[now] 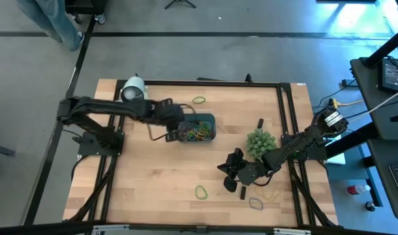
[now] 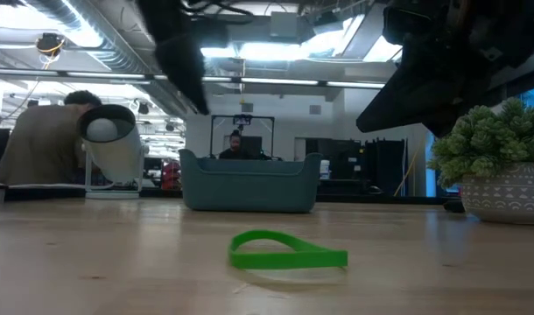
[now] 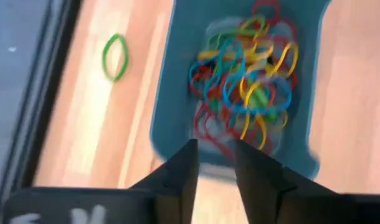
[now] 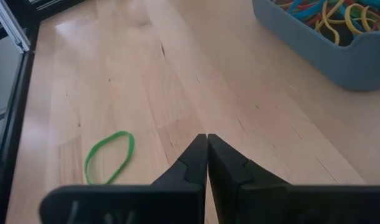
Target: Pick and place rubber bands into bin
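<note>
The blue-teal bin point(image 1: 198, 128) stands mid-table, filled with a tangle of coloured rubber bands point(image 3: 246, 81). My left gripper point(image 3: 215, 146) hovers open above the bin's left end point(image 1: 179, 125), with nothing between its fingers. My right gripper point(image 4: 207, 149) is shut and empty over the table's near right part point(image 1: 228, 173). Loose bands lie flat on the wood: a green one point(image 1: 199, 100) beyond the bin, a green one point(image 1: 201, 192) near the front edge, also in the right wrist view point(image 4: 109, 157) and the low view point(image 2: 289, 251), and two more point(image 1: 256, 203) point(image 1: 272, 194) at the near right.
A spiky green plant in a white pot point(image 1: 261, 142) stands right of the bin, close to my right arm. A white dome-shaped object point(image 1: 134, 88) sits at the far left corner. Small black blocks point(image 1: 260, 123) point(image 1: 243, 192) lie on the wood. A black frame point(image 1: 284, 130) borders the table.
</note>
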Robot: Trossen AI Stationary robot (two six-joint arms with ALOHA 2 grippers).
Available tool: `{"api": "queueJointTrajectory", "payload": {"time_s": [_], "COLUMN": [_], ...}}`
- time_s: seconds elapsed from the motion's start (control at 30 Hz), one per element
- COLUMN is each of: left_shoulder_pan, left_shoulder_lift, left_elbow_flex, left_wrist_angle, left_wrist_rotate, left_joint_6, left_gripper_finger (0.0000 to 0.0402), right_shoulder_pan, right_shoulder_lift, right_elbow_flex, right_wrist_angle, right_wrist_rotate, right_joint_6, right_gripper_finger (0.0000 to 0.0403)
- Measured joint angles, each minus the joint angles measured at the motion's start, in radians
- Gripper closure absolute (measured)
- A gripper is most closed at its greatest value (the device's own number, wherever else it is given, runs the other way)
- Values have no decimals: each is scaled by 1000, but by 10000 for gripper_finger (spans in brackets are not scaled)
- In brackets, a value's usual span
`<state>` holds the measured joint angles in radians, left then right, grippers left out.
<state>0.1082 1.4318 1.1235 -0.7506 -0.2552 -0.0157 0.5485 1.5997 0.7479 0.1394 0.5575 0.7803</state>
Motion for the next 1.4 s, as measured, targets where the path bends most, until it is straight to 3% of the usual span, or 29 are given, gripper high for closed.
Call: {"api": "queueJointTrajectory", "payload": {"time_s": [0.3,0.7,0.83,1.0,1.1,1.4], "left_shoulder_pan": [-182,-288,-289,-289,-289,-290], "left_shoulder_lift": [-305,-600,-650,-688,-692,-691], "left_elbow_flex": [-361,-699,-781,-831,-833,-833], "left_wrist_angle": [79,301,353,401,404,405], "left_wrist_rotate": [-114,-143,-152,-173,-183,-188], "left_joint_6": [-174,-272,-278,-278,-278,-278], "left_gripper_finger": [395,400,400,401,400,400], "right_shoulder_pan": [0,-46,-50,-42,-9,143], "right_shoulder_lift": [25,57,57,57,55,55], "right_elbow_flex": [0,49,176,394,488,456], "right_wrist_angle": [7,-14,-250,-767,-959,-1053], "right_wrist_rotate": [0,-37,-176,-317,-406,-588], "right_joint_6": [27,52,89,332,488,890], "right_gripper_finger": [386,393,398,400,398,392]}}
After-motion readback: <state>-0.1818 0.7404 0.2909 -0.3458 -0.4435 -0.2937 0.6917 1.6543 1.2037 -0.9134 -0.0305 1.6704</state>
